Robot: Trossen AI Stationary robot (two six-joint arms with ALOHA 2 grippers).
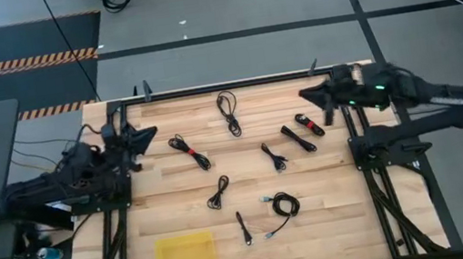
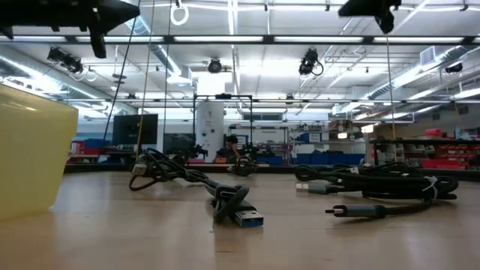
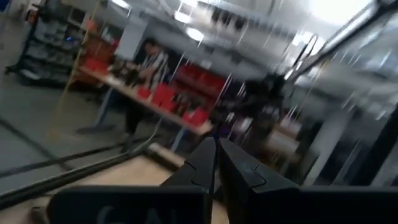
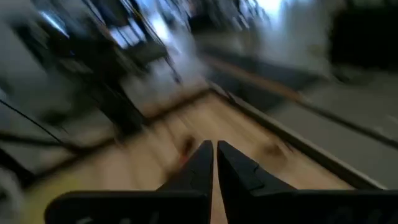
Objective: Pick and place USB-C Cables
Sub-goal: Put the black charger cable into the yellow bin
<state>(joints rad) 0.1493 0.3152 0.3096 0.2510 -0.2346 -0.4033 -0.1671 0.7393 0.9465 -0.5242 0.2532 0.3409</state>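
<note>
Several short black USB-C cables lie loose on the wooden table (image 1: 166, 185): one coiled at the far middle (image 1: 228, 112), one left of centre (image 1: 189, 151), one with a red tie toward the right (image 1: 309, 124), and a looped one near the front (image 1: 284, 204). My left gripper (image 1: 148, 135) is shut and hangs above the table's left edge, touching nothing. My right gripper (image 1: 307, 95) is also shut and raised over the far right corner, clear of the cables. In both wrist views the fingertips (image 3: 216, 163) (image 4: 214, 163) stand together with nothing between them.
A yellow bin (image 1: 186, 256) stands at the near left and shows large in the low view (image 2: 30, 157). The closest cables (image 2: 225, 199) (image 2: 390, 187) lie flat on the boards. Beyond the table a person (image 3: 149, 74) stands at a workbench.
</note>
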